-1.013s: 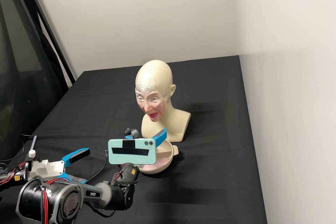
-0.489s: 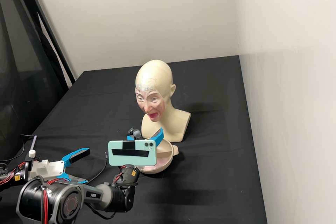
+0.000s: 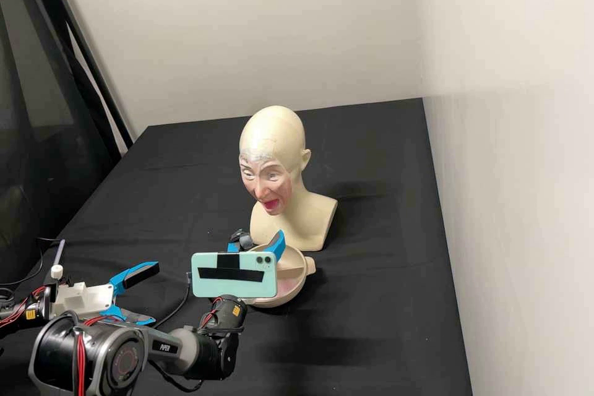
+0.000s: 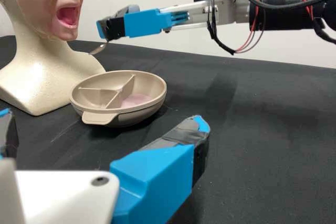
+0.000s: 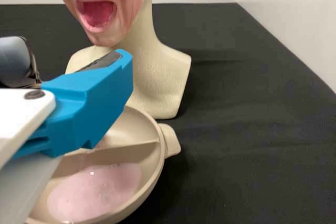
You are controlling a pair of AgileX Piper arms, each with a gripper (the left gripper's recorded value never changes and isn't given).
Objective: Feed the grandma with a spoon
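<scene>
The right gripper (image 4: 111, 27) is positioned above the far side of the divided bowl (image 4: 118, 95), with its fingers (image 4: 144, 22) closed narrowly on the handle of a metal spoon (image 4: 98, 49). The spoon's scoop hangs below the fingertips, just above the bowl and lower than the open mouth of the grandma head (image 4: 47, 9). The head stands on the desk (image 3: 371, 198) just behind the bowl. This layout keeps the feeding path short: with the food directly in front of the bust, the spoon should need only a rise and a short advance to reach the mouth. Pink food lies in one compartment; whether the spoon is loaded cannot be determined. The left gripper (image 3: 133, 291) sits low near the desk's near edge, well apart from the bowl. Its fingers (image 4: 157, 174) are spread wide and hold nothing, which keeps it out of the working arm's way. A taped phone (image 3: 234, 274) is mounted on the right wrist.
</scene>
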